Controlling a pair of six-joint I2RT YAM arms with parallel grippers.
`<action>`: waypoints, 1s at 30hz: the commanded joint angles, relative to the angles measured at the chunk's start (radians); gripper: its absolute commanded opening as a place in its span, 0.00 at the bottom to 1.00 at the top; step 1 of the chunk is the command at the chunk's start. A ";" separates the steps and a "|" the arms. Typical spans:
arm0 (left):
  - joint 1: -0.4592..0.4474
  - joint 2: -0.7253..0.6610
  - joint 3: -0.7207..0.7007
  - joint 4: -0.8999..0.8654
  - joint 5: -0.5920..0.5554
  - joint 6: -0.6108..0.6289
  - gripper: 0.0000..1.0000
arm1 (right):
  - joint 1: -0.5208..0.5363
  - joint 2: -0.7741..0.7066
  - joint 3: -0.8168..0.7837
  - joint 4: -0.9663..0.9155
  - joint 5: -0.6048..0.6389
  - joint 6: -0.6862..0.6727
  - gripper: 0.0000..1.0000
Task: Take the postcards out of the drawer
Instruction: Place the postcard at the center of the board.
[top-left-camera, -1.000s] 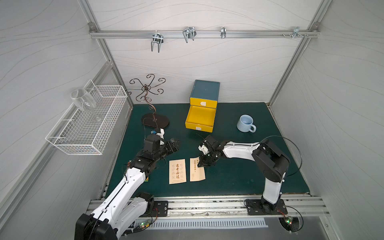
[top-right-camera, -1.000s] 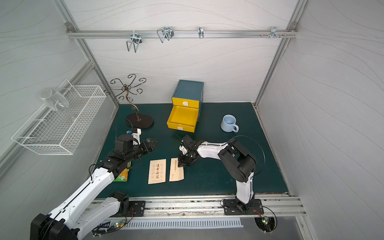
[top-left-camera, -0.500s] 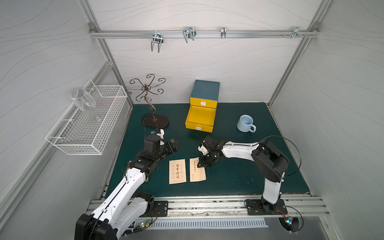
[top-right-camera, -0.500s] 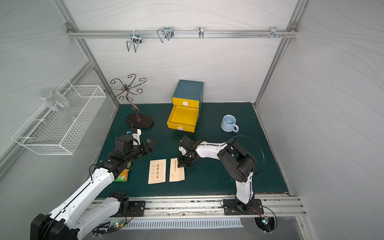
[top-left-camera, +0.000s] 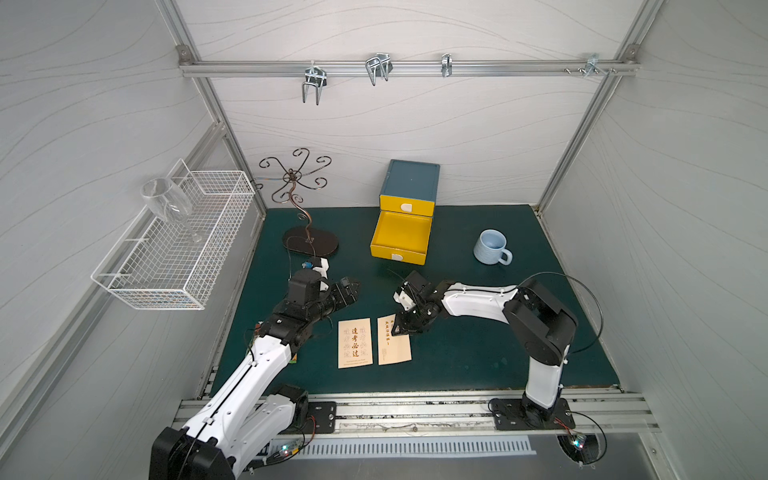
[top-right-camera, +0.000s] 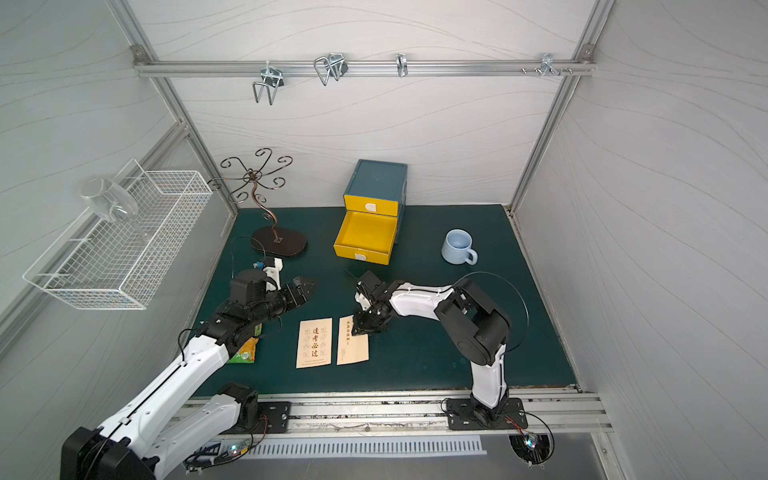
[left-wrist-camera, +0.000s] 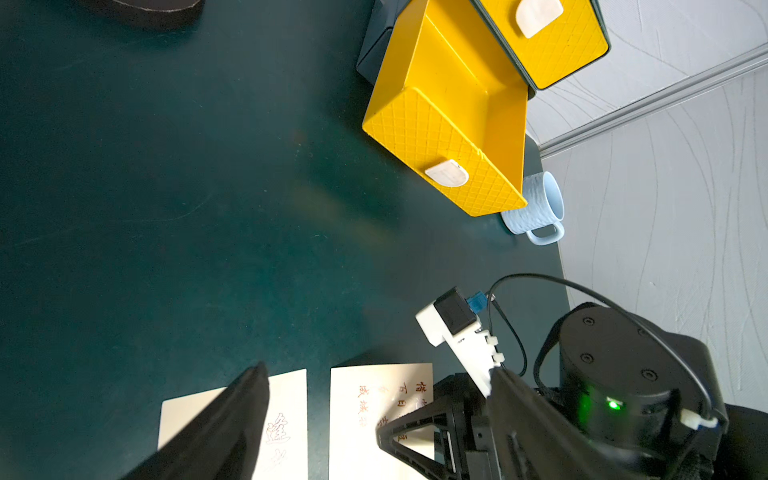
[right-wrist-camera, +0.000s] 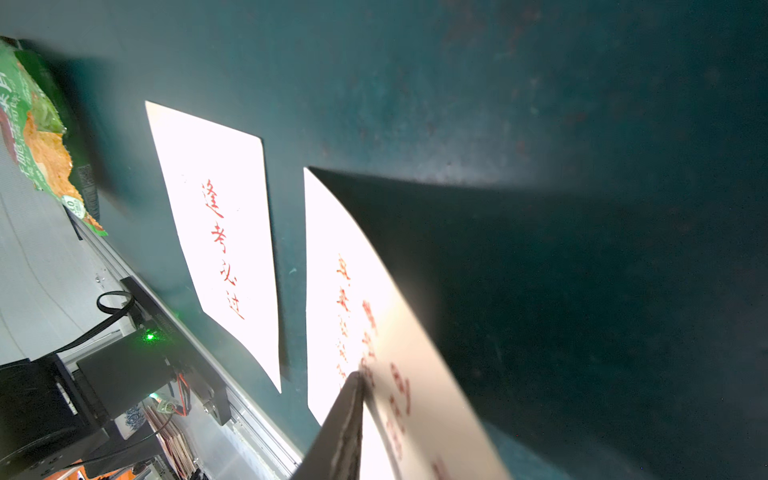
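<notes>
Two cream-beige rectangular postcards (top-left-camera: 354, 343) lie side by side on the green counter (top-left-camera: 478, 353), outside the one open yellow drawer (top-left-camera: 399, 257); left claw (top-left-camera: 353, 291) gapes wide, right claw (top-left-camera: 397, 331) sits at the right card (top-left-camera: 395, 349), grip unclear.

We found passable bare dark-green mat (top-left-camera: 374, 280) between the open yellow plastic drawer (top-left-camera: 400, 239) and the flat cream postcards (top-left-camera: 354, 343). The pale-blue ceramic mug (top-left-camera: 491, 248) and the dark scrolled metal stand (top-left-camera: 309, 245) flanked the drawer, each well apart.

A blue mug (top-left-camera: 490, 249) and scrolled metal stand (top-left-camera: 310, 245) sit apart on green mat (top-left-camera: 478, 353).
</notes>
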 joint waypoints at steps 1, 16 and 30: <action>0.006 0.006 0.026 0.018 -0.007 0.022 0.88 | 0.006 0.007 -0.019 -0.131 0.071 -0.010 0.32; 0.006 -0.002 0.018 0.008 -0.017 0.022 0.88 | 0.004 -0.006 -0.026 -0.169 0.115 -0.012 0.40; 0.006 -0.004 0.016 0.006 -0.017 0.022 0.88 | 0.004 -0.030 -0.022 -0.213 0.154 -0.014 0.50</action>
